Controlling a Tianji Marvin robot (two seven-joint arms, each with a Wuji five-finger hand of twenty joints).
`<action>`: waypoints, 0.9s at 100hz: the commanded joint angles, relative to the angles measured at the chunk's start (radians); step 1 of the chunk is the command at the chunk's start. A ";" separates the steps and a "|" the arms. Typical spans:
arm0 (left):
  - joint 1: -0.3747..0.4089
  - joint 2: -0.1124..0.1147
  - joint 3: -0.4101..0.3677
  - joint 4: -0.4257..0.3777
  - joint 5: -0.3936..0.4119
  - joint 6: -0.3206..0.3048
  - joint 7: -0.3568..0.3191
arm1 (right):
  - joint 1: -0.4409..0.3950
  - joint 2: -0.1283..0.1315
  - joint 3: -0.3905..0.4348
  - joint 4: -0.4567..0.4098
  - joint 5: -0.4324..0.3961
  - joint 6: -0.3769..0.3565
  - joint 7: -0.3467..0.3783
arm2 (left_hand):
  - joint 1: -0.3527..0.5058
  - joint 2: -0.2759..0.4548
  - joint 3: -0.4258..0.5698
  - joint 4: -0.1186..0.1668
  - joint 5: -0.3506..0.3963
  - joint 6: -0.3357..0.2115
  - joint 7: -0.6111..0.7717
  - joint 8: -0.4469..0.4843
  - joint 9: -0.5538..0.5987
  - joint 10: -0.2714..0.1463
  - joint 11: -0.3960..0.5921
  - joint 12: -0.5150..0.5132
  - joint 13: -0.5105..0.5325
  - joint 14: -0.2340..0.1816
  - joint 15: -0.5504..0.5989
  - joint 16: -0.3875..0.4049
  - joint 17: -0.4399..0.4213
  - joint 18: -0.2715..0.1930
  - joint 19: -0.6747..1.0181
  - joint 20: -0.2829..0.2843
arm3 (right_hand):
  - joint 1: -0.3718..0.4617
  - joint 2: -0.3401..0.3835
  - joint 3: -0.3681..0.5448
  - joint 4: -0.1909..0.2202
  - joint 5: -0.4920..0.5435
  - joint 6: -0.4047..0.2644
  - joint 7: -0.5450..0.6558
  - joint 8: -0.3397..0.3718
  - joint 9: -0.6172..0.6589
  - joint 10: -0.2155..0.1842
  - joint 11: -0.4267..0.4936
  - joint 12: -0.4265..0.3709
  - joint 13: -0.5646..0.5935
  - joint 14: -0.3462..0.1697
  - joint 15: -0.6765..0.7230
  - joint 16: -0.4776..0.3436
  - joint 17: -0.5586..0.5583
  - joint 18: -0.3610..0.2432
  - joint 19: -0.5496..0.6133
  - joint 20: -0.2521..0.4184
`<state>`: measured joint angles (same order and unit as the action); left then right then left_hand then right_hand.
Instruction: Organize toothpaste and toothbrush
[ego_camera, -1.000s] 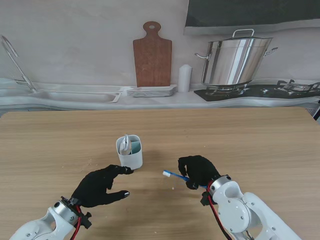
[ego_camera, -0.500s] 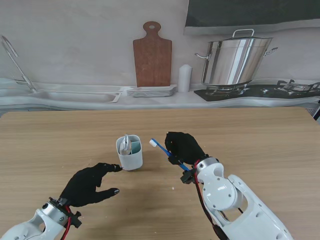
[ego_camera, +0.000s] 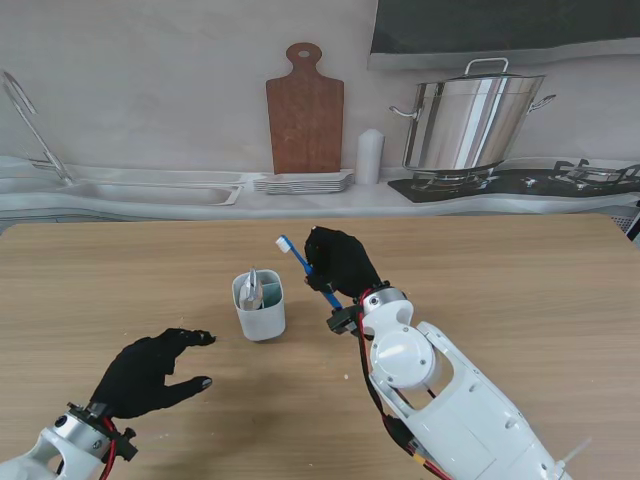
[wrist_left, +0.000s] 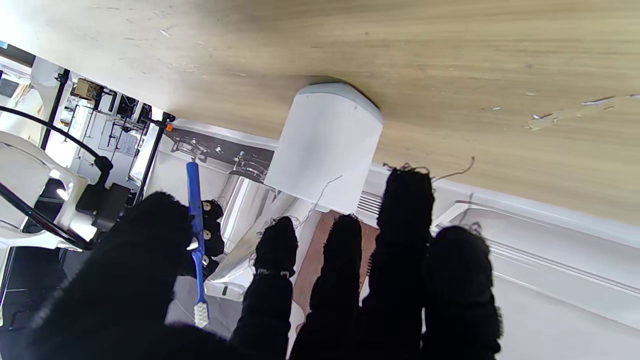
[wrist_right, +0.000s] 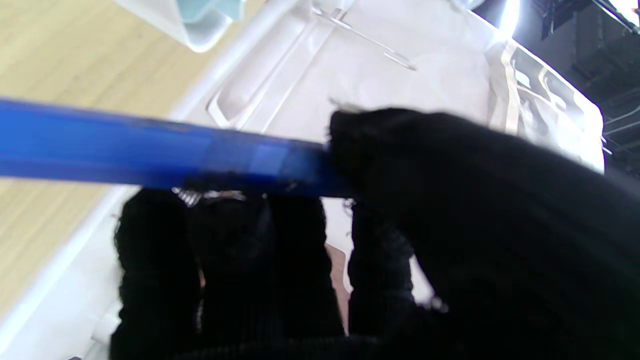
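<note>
The right hand (ego_camera: 338, 262) has lifted the blue toothbrush (ego_camera: 300, 262) off the tabletop (ego_camera: 520, 290) and carried it farther from the robot and to its left over the last second. Its fingers are clamped around the handle, and the bristle head points up and left, just beside and above the white holder cup (ego_camera: 260, 305). The cup already holds a pale tube, probably the toothpaste (ego_camera: 252, 288). The left hand (ego_camera: 148, 370) has drawn away from the cup to the left; it now hovers with fingers spread and grips nothing. The toothpaste step looks done, so what remains is tipping the brush upright and lowering it into the cup's free compartment.
</note>
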<state>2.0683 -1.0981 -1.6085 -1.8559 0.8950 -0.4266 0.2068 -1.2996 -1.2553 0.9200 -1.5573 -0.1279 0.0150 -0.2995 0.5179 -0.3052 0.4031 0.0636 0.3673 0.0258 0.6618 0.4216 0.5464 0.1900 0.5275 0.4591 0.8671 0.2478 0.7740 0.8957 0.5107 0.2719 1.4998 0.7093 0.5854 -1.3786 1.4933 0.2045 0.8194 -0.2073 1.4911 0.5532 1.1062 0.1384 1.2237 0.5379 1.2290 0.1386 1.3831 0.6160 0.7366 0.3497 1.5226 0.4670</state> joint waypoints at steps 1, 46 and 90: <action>0.005 -0.003 -0.007 -0.012 0.003 -0.003 -0.014 | 0.017 -0.026 -0.011 0.003 0.004 -0.014 0.000 | -0.001 0.025 0.010 -0.006 0.004 -0.001 -0.002 0.001 0.011 -0.006 -0.005 -0.007 -0.020 0.021 -0.015 -0.009 -0.021 0.011 -0.007 0.013 | 0.048 0.060 0.077 -0.020 -0.008 -0.023 0.050 0.014 0.006 0.019 0.049 0.013 -0.006 -0.012 0.005 0.007 -0.010 -0.017 -0.004 0.017; -0.024 -0.005 -0.010 -0.006 0.006 -0.001 -0.001 | 0.112 -0.112 -0.091 0.128 0.129 -0.129 -0.130 | -0.002 0.039 -0.013 -0.002 -0.058 0.021 -0.032 -0.012 -0.106 -0.006 -0.031 -0.017 -0.260 0.032 -0.272 -0.145 -0.267 0.081 -0.281 0.010 | 0.050 0.084 0.077 -0.077 -0.015 -0.047 0.056 0.014 -0.015 0.000 0.057 -0.008 -0.034 -0.019 -0.011 0.005 -0.040 -0.054 -0.028 0.033; -0.048 0.000 0.006 -0.005 0.013 0.018 -0.022 | 0.166 -0.198 -0.155 0.258 0.255 -0.215 -0.224 | -0.001 0.051 -0.034 0.003 -0.079 0.022 -0.038 -0.014 -0.159 -0.005 -0.039 -0.023 -0.372 0.041 -0.371 -0.244 -0.385 0.103 -0.451 -0.047 | 0.056 0.079 0.077 -0.090 -0.007 -0.056 0.057 0.014 -0.015 -0.002 0.060 -0.015 -0.043 -0.003 -0.013 0.003 -0.062 -0.048 -0.033 0.047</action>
<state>2.0167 -1.0975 -1.6038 -1.8501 0.9065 -0.4139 0.2049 -1.1301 -1.4340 0.7720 -1.3086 0.1195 -0.1971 -0.5270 0.5179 -0.2788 0.3875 0.0636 0.3362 0.0369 0.6340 0.4116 0.4100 0.1891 0.5062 0.4591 0.5137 0.2843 0.4189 0.6738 0.1401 0.3601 1.0549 0.6732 0.5857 -1.3281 1.4929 0.1130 0.8035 -0.2220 1.4940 0.5645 1.0806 0.1395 1.2456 0.5303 1.1893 0.1390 1.3708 0.6159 0.6777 0.3242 1.4902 0.4982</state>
